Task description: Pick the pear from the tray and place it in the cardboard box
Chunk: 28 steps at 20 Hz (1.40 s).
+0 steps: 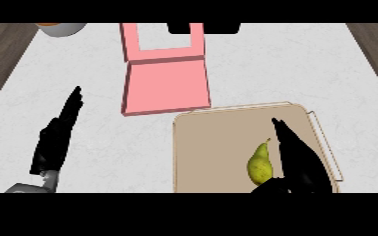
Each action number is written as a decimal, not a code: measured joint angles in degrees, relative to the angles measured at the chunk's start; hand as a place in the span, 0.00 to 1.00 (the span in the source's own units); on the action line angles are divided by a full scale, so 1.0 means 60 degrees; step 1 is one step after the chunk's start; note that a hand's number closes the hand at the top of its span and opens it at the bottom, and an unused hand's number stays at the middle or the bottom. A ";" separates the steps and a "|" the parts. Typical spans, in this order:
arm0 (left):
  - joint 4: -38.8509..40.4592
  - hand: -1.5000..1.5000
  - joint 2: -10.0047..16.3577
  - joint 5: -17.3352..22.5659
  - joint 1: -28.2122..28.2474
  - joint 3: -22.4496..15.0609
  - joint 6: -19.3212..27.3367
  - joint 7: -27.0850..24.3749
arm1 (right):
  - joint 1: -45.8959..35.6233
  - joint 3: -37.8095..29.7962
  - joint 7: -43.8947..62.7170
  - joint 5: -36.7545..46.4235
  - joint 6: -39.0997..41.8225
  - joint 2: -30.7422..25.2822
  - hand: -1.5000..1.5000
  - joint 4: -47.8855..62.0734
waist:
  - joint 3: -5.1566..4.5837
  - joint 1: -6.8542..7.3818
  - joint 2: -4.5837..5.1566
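Note:
A yellow-green pear [260, 166] lies on the tan tray [214, 145] at the lower right, stem pointing up. My right hand [299, 162] is just to the right of the pear, fingers straight and stretched forward, thumb curving under the pear's lower end; it is open. The pink box [165, 82] lies open on the counter beyond the tray's upper left corner, its lid flap standing at the far side. My left hand [57, 135] rests open at the left, fingers straight, far from the pear and the box.
A round bowl-like container [60, 28] sits at the far left corner. A dark object [204, 28] shows behind the box's flap. The white counter [295, 65] extends on both sides, with dark wooden edges at left and right.

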 measured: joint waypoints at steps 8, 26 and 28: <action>0.0033 0.50 -0.0268 -0.0300 0.0137 0.0122 -0.0090 -0.0126 | 0.0427 0.0070 -0.0196 0.0666 0.0163 0.0627 0.00 0.0309 | 0.0003 -0.0010 -0.0001; -0.0539 0.50 -0.0590 -0.0891 0.0347 0.0804 -0.0812 0.0340 | 0.0636 -0.0885 -0.0969 0.1687 0.0460 0.1716 0.00 0.1363 | 0.0008 -0.0001 0.0001; -0.0520 0.50 -0.0625 -0.0894 0.0286 0.0959 -0.0902 0.0396 | 0.0620 -0.1094 -0.1133 0.1689 0.0518 0.1683 0.00 0.1619 | 0.0007 -0.0004 0.0003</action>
